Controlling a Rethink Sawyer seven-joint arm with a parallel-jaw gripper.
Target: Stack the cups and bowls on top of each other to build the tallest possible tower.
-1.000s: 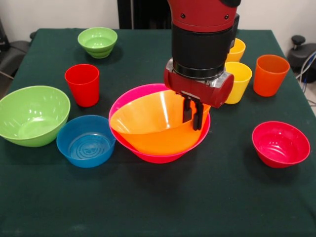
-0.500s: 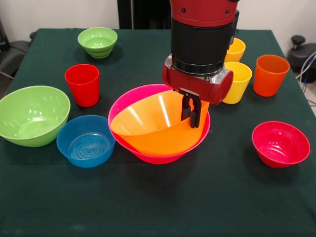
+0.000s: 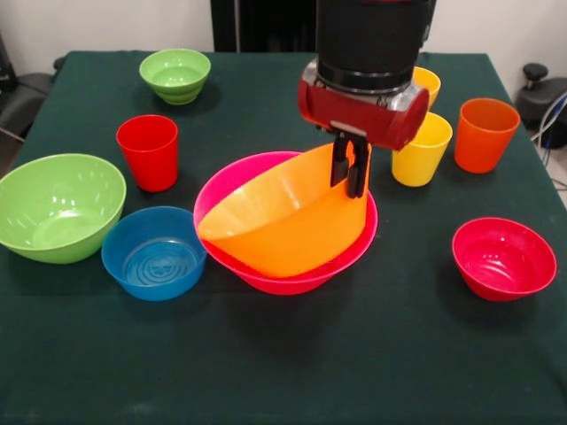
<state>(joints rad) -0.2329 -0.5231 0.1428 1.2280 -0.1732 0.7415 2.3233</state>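
Observation:
The large orange bowl [image 3: 283, 221] is tipped steeply inside the large pink bowl [image 3: 292, 283] at mid-table. Its right rim is raised and its left edge rests low in the pink one. My gripper [image 3: 350, 173] is shut on that raised rim, one finger on each side of the wall. A red cup [image 3: 148, 152] stands to the left. Two yellow cups [image 3: 421, 150] [image 3: 425, 87] and an orange cup [image 3: 484, 135] stand at the right, the farther yellow one partly hidden by the arm.
A medium-large green bowl [image 3: 58, 208] sits at the left edge, with a small blue bowl [image 3: 155, 254] touching it. A small red bowl [image 3: 503, 258] lies at the right, and a small green bowl [image 3: 175, 75] at the far left.
My gripper has risen, pulling the orange bowl's right rim up with it. The bowl now stands much steeper in the pink bowl.

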